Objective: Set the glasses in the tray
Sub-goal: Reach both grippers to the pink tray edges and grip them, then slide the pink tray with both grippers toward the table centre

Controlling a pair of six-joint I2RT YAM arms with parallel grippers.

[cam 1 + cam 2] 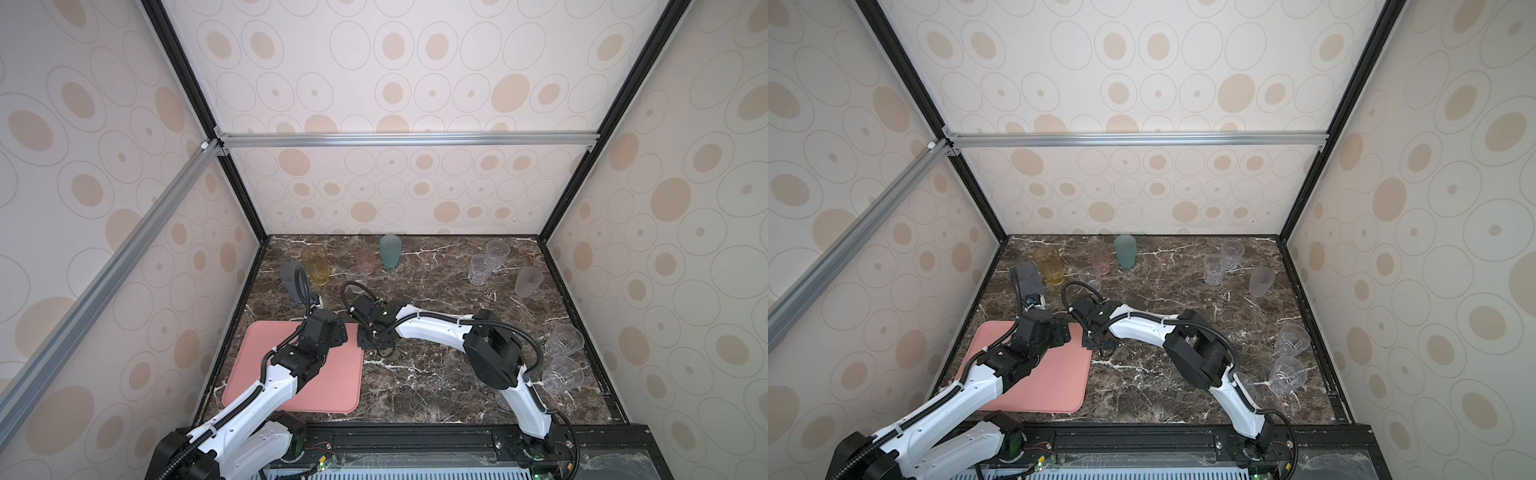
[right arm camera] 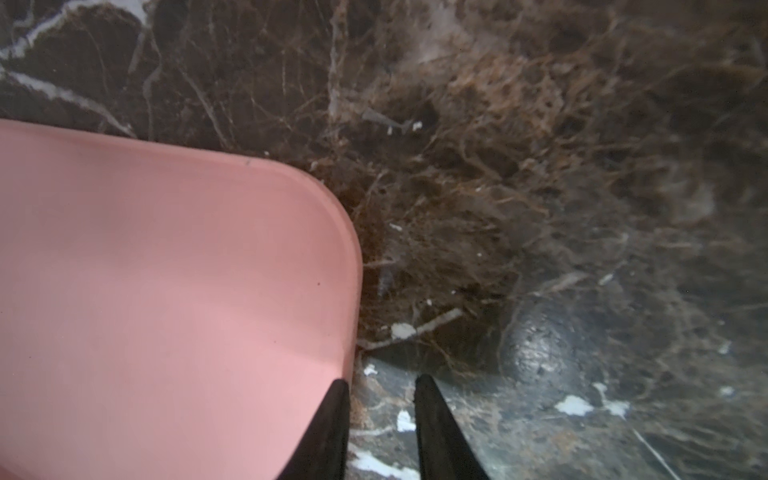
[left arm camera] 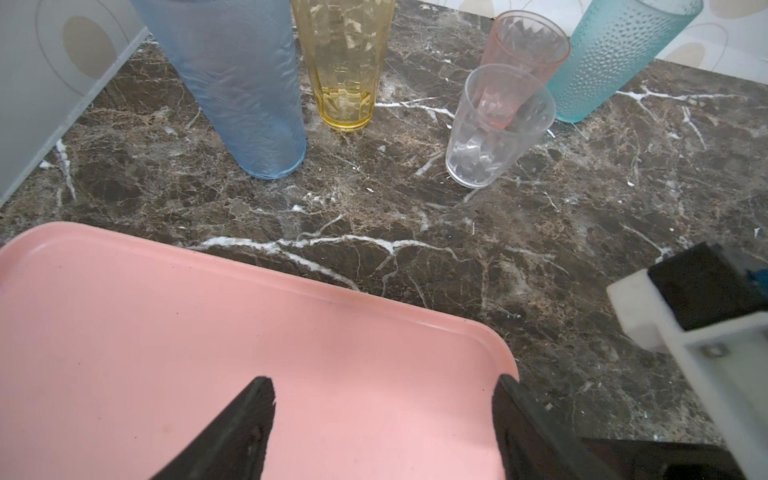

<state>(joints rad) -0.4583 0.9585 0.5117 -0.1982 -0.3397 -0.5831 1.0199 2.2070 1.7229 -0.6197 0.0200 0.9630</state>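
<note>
The salmon-pink tray (image 1: 332, 386) lies at the front left with nothing in it. My left gripper (image 3: 382, 382) hangs open over its far right corner with nothing between the fingers. My right gripper (image 2: 380, 380) points down at the tray's right edge (image 2: 351, 266). Its jaws are a narrow gap apart, one finger over the rim and the other over the marble. Behind the tray stand a grey-blue glass (image 3: 245, 91), an amber one (image 3: 345, 62), a pink one (image 3: 528, 45), a teal one (image 3: 611, 58) and a small clear one (image 3: 494, 133).
More clear glasses stand on the marble at the far right (image 1: 496, 253) and the near right (image 1: 564, 340), with a frosted one (image 1: 528, 281) between them. The right arm (image 1: 436, 332) stretches across the middle of the table. Patterned walls close in three sides.
</note>
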